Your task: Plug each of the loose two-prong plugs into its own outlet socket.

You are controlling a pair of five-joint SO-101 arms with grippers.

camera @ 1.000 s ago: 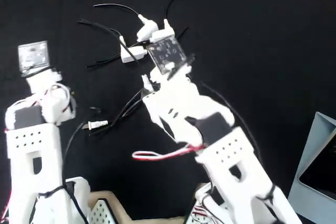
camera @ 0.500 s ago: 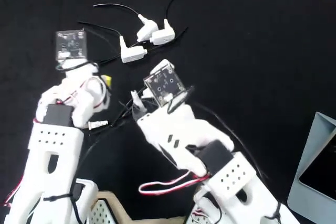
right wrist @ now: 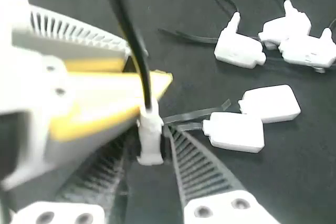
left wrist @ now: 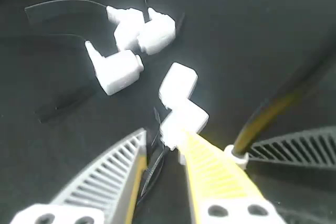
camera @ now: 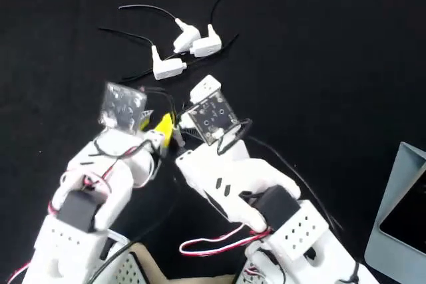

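A: What has changed at the table?

B: Two items. The left arm has swung in from the table's left edge to the middle, so the left gripper [left wrist: 161, 136] now sits just beside the right gripper [right wrist: 148, 141]. The right arm has drawn back from the three far sockets [camera: 168, 68] toward the middle.

A: Meaning for the task?

B: My reading is that three plugs are already seated, one in each of the far sockets. The arms are meeting over one plug, probably to steady or re-grip it before insertion.

A: Jaw states?

B: Right gripper: closed narrow on the plug [right wrist: 149, 129], with the white body pinched at the fingertips and the black cord running forward across the left gripper's yellow finger [right wrist: 105, 98]. Left gripper: parted, holding nothing I can make out, with thin dark wires in the gap.

A: And the plug relative to the left gripper?

B: Outside its jaws, just beside the yellow finger. Two white socket bodies [left wrist: 178, 82] lie just beyond both grippers, nearer than the far three.
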